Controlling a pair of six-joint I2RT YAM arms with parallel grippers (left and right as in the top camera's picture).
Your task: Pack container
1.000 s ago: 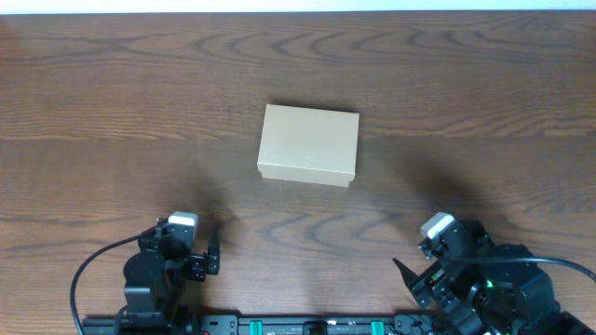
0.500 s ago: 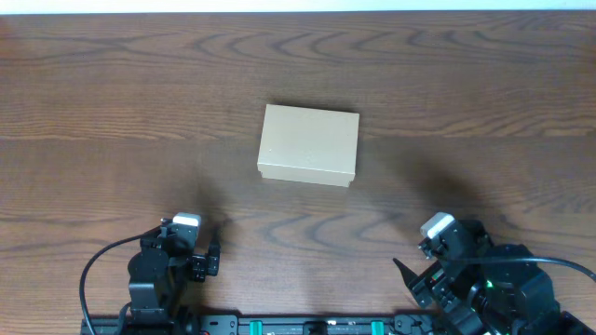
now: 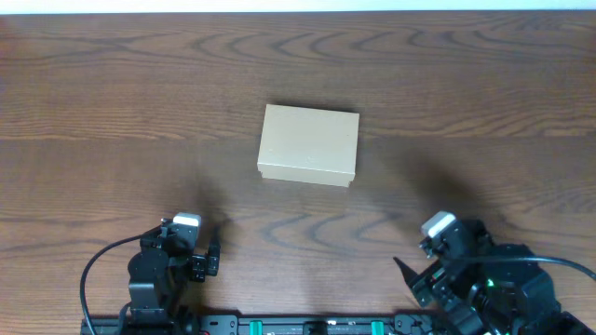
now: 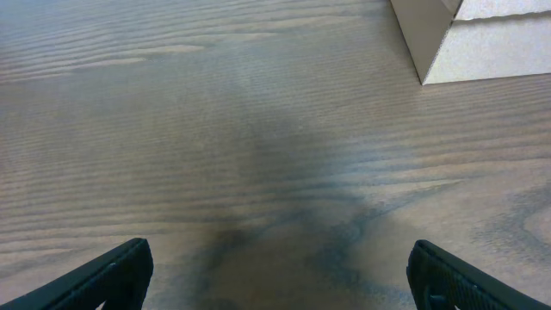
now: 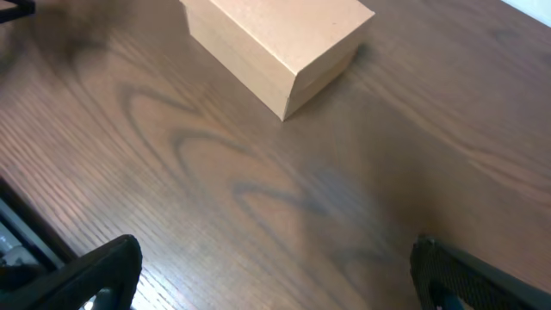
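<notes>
The container (image 3: 308, 145) is a small tan cardboard box, lid shut, in the middle of the wooden table. Its corner shows at the top right of the left wrist view (image 4: 465, 39), and it lies at the top of the right wrist view (image 5: 280, 43). My left gripper (image 4: 277, 275) is open and empty near the front edge, left of the box (image 3: 207, 259). My right gripper (image 5: 277, 271) is open and empty at the front right (image 3: 414, 274). Both are well away from the box. No tape rolls are in view.
The wooden table (image 3: 112, 112) stretches around the box. A black rail (image 3: 307, 326) runs along the front edge between the two arm bases. A cable (image 3: 93, 270) loops by the left arm.
The left arm has lowered slightly. The box and the right arm have not moved.
</notes>
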